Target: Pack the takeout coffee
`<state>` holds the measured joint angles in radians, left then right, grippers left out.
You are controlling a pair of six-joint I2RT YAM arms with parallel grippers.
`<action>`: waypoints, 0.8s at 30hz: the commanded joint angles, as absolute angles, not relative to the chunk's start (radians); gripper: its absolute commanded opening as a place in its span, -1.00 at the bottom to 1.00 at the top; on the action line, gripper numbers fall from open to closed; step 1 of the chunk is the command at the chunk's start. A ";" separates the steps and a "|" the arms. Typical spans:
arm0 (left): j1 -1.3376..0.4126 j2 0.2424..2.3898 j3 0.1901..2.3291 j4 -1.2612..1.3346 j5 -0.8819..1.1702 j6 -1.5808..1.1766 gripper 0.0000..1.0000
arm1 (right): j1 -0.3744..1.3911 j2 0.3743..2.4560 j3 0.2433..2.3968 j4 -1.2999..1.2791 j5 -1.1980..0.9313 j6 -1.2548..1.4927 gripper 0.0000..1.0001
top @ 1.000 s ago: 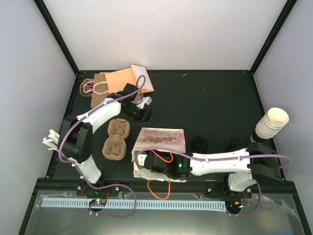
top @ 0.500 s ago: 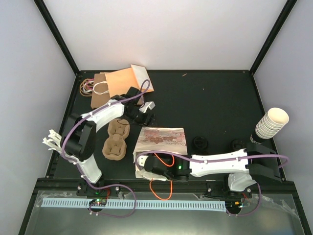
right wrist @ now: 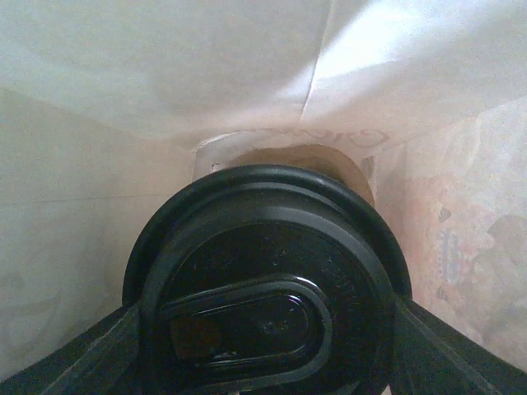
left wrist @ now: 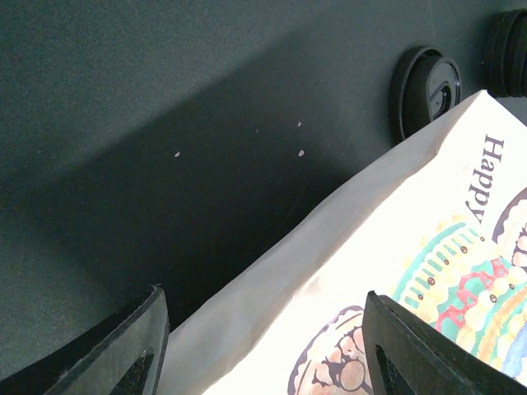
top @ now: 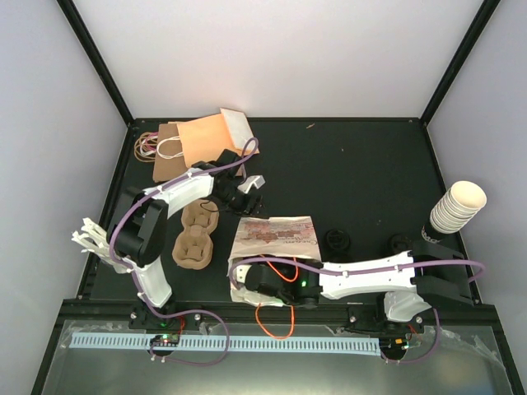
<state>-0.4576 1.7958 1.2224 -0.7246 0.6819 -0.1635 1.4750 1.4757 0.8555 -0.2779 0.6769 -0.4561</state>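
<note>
R pincer [right wrist: 263, 366] grips takeout coffee [right wrist: 263, 263] inside bag [right wrist: 165, 82] | L pincer [left wrist: 265, 350] wide, at bag edge

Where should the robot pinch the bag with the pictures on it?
Probably along its far edge, coming down from above. The printed bag lies on its side, face up, so that paper edge is what two fingers can close on. The left gripper straddles it, jaws open.

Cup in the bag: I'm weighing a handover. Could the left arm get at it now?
Probably not. The cup lies inside the bag, with the right pincer gripping it and filling the bag's mouth. The left pincer, open, hangs outside by the bag's far edge.
</note>
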 commanded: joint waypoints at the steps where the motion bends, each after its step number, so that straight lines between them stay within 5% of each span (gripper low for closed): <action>1: -0.478 1.818 1.214 -0.784 0.746 -0.126 0.33 | 1.475 1.507 0.856 -0.221 0.741 -0.486 -0.26; 24: -0.489 1.833 1.225 -0.893 0.796 -0.108 0.23 | 1.450 1.630 0.889 -0.292 0.747 -0.482 -0.29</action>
<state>-0.4595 1.8069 1.2259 -0.7780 0.7136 -0.1188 1.4899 1.5684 0.8932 -0.2523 0.7280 -0.4942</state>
